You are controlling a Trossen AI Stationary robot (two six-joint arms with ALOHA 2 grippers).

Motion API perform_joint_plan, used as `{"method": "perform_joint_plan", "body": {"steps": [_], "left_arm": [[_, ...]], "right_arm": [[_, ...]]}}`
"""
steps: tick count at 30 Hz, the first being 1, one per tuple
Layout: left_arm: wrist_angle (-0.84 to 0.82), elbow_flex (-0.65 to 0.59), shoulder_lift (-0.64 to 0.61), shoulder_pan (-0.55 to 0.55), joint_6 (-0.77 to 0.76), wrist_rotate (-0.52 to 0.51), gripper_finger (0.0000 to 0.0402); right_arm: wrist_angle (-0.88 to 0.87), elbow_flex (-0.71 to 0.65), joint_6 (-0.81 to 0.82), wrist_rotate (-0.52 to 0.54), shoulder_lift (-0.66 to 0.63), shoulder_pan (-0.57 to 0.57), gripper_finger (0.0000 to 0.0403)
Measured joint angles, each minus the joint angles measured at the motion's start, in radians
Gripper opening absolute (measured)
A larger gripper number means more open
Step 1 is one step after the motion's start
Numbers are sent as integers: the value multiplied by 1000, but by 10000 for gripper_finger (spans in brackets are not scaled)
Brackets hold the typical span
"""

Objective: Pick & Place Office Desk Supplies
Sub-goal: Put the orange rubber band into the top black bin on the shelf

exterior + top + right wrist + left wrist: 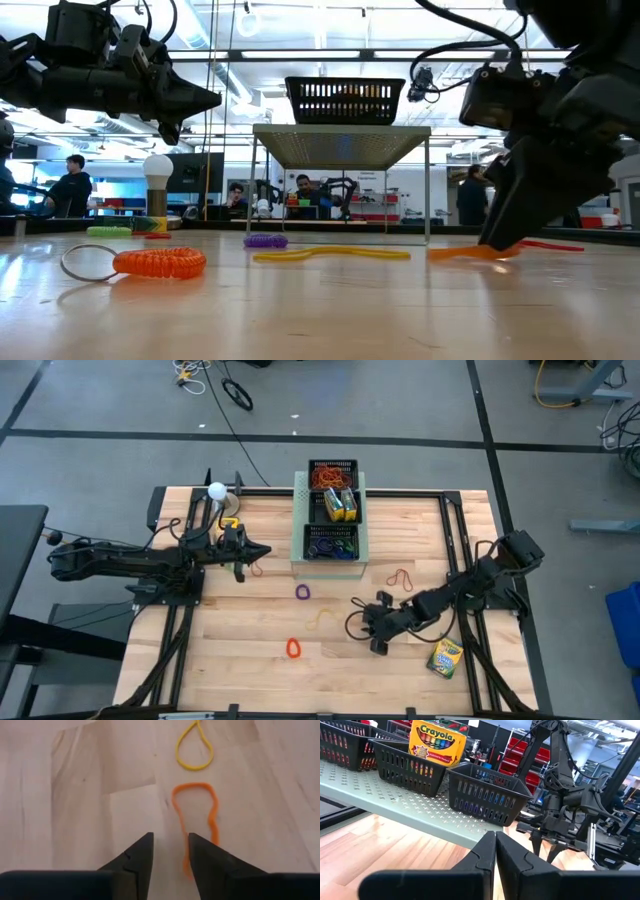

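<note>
While my right pincer [169,851] is hanging low over the worktop [250,660], its two fingers are standing apart with nothing between them. An orange rubber band [196,815] is lying flat on the wood just ahead of them, one end running under my right-hand fingertip; I cannot tell whether the tip is touching it. Just past it a yellow rubber band [194,751] is lying, apart from the orange one. Off to my side, near the worktop's edge, a crayon box [445,657] is resting on the wood. Farther across, an orange coiled loop [293,648] and a purple loop [303,591] are lying loose, well apart. My left pincer [495,851] is hovering above the worktop with its fingers pressed together, holding nothing, pointing at the pale-green perforated box [300,565]. On that box three black mesh trays [332,541] are sitting in a row, the middle one carrying crayon boxes.
</note>
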Motion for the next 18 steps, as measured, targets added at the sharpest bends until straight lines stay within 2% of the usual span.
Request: {"method": "perform_joint_plan", "body": {"steps": [18], "left_arm": [[-8, 0, 0, 0, 15, 0, 20]], "right_arm": [[-48, 2, -32, -32, -3, -20, 8]]}}
